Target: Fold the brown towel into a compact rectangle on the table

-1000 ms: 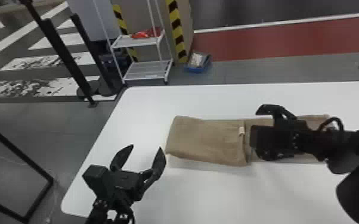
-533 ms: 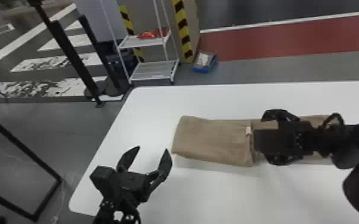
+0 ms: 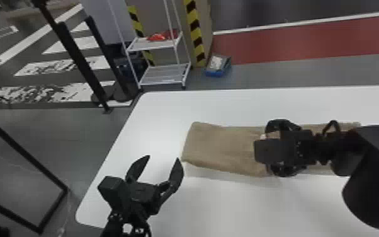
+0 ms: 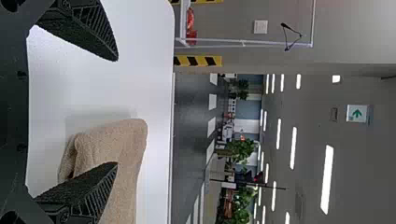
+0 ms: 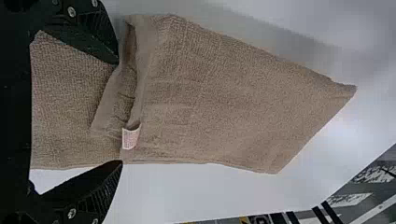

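Note:
The brown towel (image 3: 223, 146) lies as a long folded strip on the white table, its left part doubled over. My left gripper (image 3: 159, 167) stands open at the table's left, just short of the towel's near left corner. In the left wrist view, the left gripper (image 4: 116, 112) has the towel (image 4: 112, 144) beyond one finger. Over the towel's middle is my right gripper (image 3: 269, 148), hiding part of it. The right wrist view has the right gripper (image 5: 120, 113) open across the towel (image 5: 224, 98), around the folded layer's edge with a small white tag (image 5: 131, 136).
The white table (image 3: 229, 208) has its left edge beside my left gripper. Past the far edge stand a white wire shelf (image 3: 162, 75) and a blue box (image 3: 218, 65) on the floor. A black frame (image 3: 25, 164) stands left of the table.
The head view has shifted, so table and towel sit slightly farther right in it. Against the towel, my right gripper has moved a little leftward; the left gripper stays open.

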Tool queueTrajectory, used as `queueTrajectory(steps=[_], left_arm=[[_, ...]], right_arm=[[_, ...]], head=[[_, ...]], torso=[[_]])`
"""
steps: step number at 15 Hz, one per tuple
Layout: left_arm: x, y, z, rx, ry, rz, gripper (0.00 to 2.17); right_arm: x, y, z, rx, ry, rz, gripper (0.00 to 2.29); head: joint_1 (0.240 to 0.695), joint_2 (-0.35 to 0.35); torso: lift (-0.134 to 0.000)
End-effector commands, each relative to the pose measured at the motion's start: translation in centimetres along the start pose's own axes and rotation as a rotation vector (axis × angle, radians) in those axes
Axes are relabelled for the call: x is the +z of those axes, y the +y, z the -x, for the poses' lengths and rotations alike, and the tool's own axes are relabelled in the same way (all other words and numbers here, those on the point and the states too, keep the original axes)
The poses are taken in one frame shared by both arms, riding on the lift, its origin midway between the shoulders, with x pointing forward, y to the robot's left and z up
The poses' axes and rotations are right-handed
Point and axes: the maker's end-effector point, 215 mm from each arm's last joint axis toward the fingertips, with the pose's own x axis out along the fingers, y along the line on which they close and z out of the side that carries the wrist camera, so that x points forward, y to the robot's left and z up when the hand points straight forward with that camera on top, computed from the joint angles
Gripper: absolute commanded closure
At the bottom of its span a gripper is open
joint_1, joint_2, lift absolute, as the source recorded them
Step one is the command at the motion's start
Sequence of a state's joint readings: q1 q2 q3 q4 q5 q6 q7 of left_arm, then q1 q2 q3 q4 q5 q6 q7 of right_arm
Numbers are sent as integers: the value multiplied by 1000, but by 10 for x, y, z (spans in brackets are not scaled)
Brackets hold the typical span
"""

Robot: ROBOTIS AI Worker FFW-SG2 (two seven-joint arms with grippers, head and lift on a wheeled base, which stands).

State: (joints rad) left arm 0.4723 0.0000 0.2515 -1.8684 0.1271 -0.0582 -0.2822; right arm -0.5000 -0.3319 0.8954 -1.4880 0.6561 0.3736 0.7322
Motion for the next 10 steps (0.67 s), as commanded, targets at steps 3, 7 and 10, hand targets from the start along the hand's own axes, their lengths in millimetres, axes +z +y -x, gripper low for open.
queueTrajectory(steps=[3, 7, 10], left_arm=[[-2, 0, 0, 2, 3, 5, 87], [-4, -2, 0, -1, 6, 7, 87], [-4, -4, 0, -5, 6, 8, 87]], right_arm=[[15, 1, -9, 16, -11, 13, 211], [15, -1, -8, 23, -20, -5, 319], [15, 4, -7, 52, -30, -21, 397]], head=[[695, 350], [695, 350], [695, 350]], torso=[[-123], [-123], [-123]])
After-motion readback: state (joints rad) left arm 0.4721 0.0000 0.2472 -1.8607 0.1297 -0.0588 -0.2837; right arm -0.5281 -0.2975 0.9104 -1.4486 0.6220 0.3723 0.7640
